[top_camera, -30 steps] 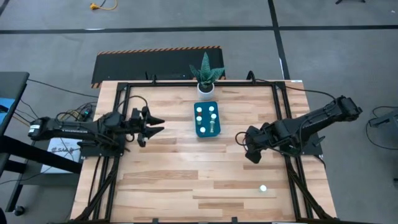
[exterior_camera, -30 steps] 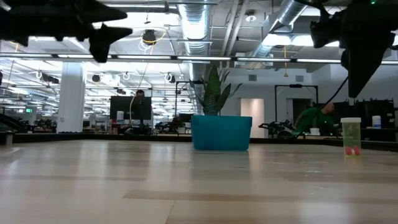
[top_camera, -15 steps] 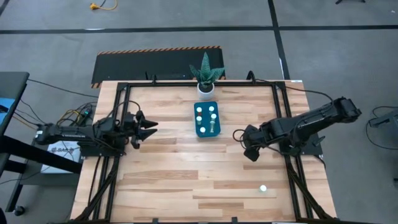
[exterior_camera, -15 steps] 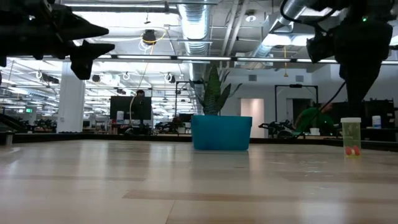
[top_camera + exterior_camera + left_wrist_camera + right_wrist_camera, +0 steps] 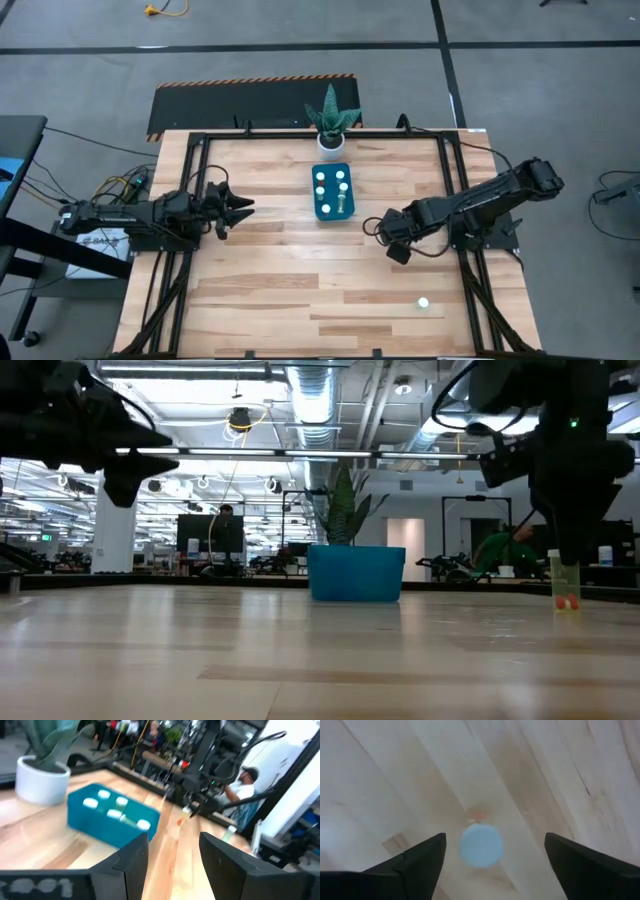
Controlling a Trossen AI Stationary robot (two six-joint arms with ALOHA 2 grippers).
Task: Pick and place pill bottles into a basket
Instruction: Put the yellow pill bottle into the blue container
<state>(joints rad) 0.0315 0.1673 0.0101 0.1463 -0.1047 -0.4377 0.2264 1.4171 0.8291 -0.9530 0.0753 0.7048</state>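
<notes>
The teal basket (image 5: 333, 217) stands at the middle of the table, with several white-capped pill bottles (image 5: 331, 184) upright inside it. One greenish pill bottle (image 5: 565, 588) stands on the table right of the basket, hidden under my right arm in the high view. My right gripper (image 5: 493, 840) hangs open over it and points down, a finger on either side of the white cap (image 5: 481, 845) without touching. Another pill bottle (image 5: 424, 302) stands near the front right. My left gripper (image 5: 243, 208) waits open and level, left of the basket.
A white pot with a spiky green plant (image 5: 331, 125) stands just behind the basket. A black frame (image 5: 200, 140) runs along the table's edges. Bare wood lies in front of the basket and at the front left.
My right gripper has sunk and shifted a little toward the table's left, so that its fingers now reach down to the top of the bottle. My left gripper has gone down and drawn back toward the table's left edge. No bottle has moved.
</notes>
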